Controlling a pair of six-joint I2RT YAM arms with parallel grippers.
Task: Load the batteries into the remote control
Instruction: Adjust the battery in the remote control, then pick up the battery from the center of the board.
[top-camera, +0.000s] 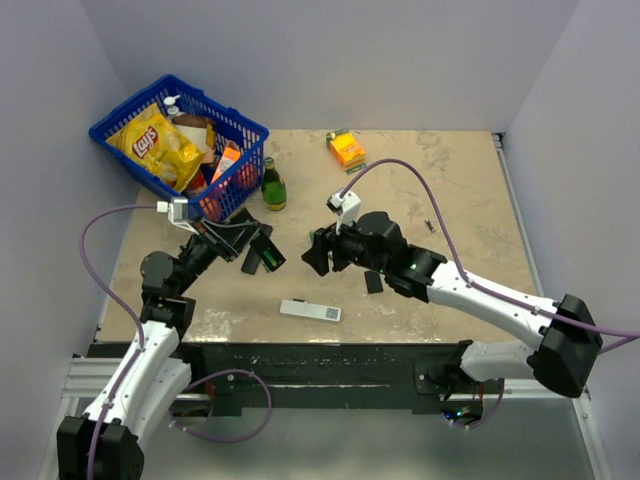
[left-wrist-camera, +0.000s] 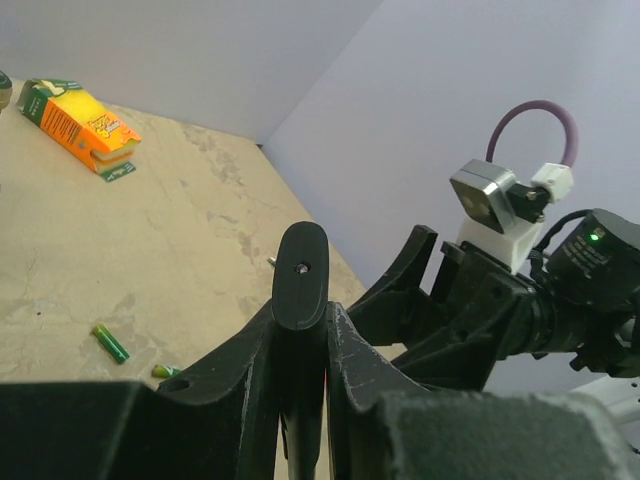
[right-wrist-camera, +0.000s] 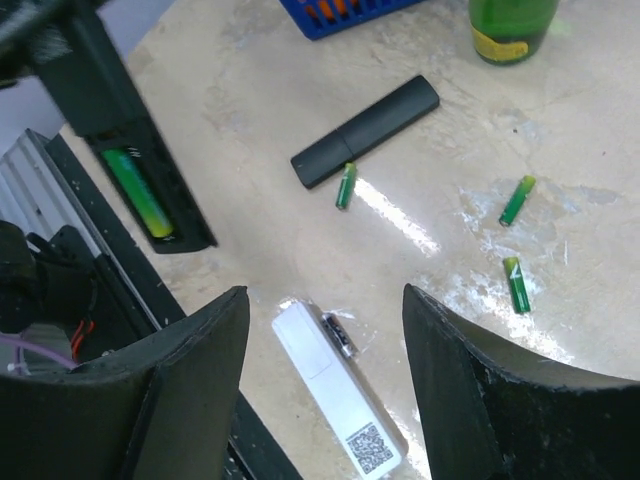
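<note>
Because light, stiff and roll-prone, pinch batteries (right-wrist-camera: 345, 186) mid-length with spread, empty right jaws, opposite remote control (left-wrist-camera: 302, 275) gripped by closed left jaws.

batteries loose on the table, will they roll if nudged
Likely yes: the batteries are small cylinders lying on their sides on the shiny table, so a sideways nudge should roll them. Probably rigid, and slippery to pinch.
</note>
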